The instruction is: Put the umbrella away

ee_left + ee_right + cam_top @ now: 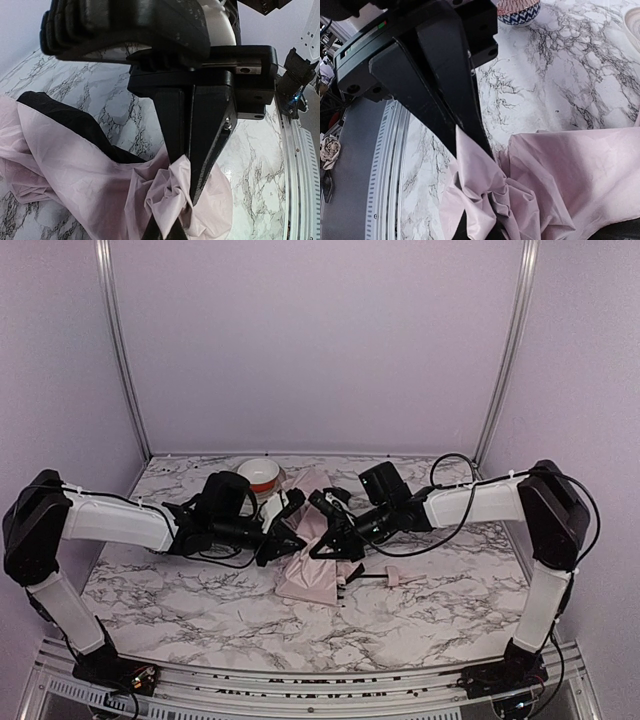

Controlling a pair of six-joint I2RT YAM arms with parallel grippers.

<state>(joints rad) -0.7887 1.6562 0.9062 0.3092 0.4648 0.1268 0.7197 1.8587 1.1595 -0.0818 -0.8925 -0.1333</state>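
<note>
Top external: left claw (192,190), right claw (472,145) pinch umbrella (312,580).

Soft, even, lilac-tinted light — faint shadows, slight close-up blur in wrist views

A crumpled pale pink umbrella (310,580) is seen at the centre of the frame on the marble table (200,610), its thin shaft pointed right. The left gripper (287,538) and right gripper (335,538) are placed over its upper part. A red-banded bowl (262,477) is set just above.
</note>
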